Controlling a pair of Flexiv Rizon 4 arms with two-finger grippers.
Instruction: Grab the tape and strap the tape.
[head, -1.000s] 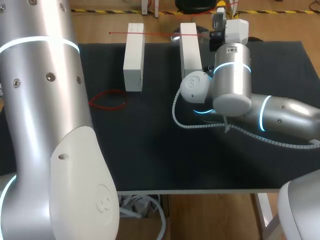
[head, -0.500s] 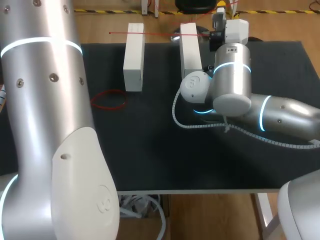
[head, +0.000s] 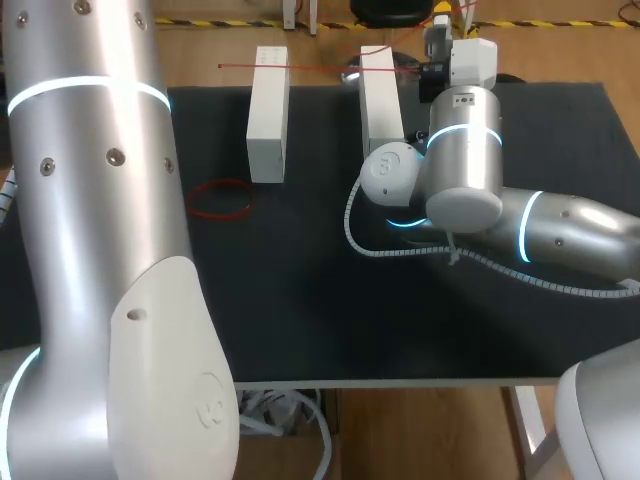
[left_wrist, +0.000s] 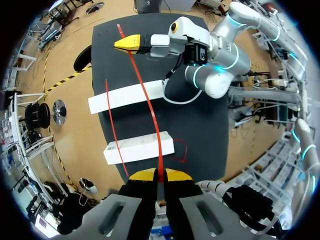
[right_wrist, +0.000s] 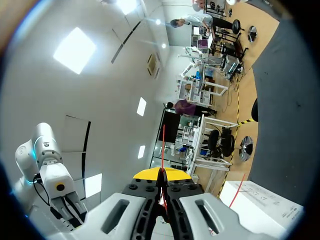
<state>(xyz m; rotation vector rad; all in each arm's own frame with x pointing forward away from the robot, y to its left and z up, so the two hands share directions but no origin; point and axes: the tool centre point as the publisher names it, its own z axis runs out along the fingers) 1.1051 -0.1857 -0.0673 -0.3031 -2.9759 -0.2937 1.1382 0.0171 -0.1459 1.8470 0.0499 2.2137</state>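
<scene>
- Here, nearest the head camera, the left arm (head: 90, 250) fills that view's left side, and its gripper does not show there. The left wrist view shows the left gripper (left_wrist: 160, 174), its yellow tips pressed together on the red tape (left_wrist: 145, 95).
- On the black table mat (head: 330, 300) lies one red loop (head: 220, 199), flat, near the near end of the left white block (head: 267, 125).
- Two white blocks stand side by side and apart, their long axes running near to far. The right white block (head: 380, 100) is just beside the right arm (head: 560, 230).
- The tape's long axis runs left to right, from the left gripper over both blocks to the right gripper (left_wrist: 127, 42) at the table's far edge.
- The right wrist view shows that gripper's tips closed on the tape, which points straight ahead from them.
- The left wrist view shows a second, thinner red line (left_wrist: 112, 125) alongside the tape. Whether it is the same tape cannot be told.
</scene>
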